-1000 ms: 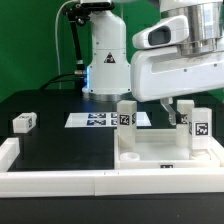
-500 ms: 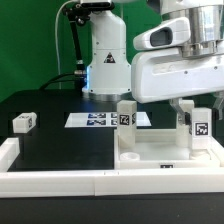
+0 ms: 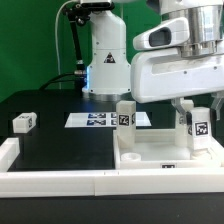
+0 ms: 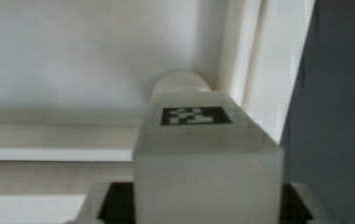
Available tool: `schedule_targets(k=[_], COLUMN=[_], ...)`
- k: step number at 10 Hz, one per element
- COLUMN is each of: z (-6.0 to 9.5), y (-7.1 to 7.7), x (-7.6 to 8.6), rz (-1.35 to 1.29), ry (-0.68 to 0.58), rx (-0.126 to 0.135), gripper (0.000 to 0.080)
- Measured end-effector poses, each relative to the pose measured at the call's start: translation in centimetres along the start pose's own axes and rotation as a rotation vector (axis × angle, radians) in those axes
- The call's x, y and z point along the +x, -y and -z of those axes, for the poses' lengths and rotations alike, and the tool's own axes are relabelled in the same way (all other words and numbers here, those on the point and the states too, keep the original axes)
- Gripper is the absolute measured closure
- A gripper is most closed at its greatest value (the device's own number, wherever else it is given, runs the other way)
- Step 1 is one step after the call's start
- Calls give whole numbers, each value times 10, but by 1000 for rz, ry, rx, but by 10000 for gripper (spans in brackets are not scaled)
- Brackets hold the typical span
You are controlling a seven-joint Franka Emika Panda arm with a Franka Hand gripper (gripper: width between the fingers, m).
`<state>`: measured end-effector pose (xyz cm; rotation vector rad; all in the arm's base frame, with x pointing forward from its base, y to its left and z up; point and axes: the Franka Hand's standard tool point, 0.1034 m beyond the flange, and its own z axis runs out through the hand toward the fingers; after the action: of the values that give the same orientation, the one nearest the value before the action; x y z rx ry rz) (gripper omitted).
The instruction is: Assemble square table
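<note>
my arm (image 3: 175,60) comes down from the exterior view's upper right. the fingers (image 3: 184,107) pinch an upright leg (image 3: 198,126) at the square table panel (image 3: 150,158)'s near right corner. the leg's tag (image 4: 195,115) shows a black-white check pattern.

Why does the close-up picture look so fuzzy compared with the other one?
Wrist view: the leg sits close to the lens, so its edges and tag look soft. Exterior view: sharper, evenly lit; the white square panel looks washed out, a blue glow marks the arm's base.
</note>
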<state>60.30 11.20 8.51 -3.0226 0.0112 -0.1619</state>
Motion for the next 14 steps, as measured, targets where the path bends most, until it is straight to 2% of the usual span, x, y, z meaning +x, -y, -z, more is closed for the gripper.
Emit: schedule_targets(k=[3,4,7,14], z=[-1,-1,-2,-3], y=[1,0,-1,-1], x=[-2,-2,-3,-2], rz=[-243,-388,-709,-1082], ry=[3,5,7,10], rx=[3,12,11,8], gripper=[509,509,509,508])
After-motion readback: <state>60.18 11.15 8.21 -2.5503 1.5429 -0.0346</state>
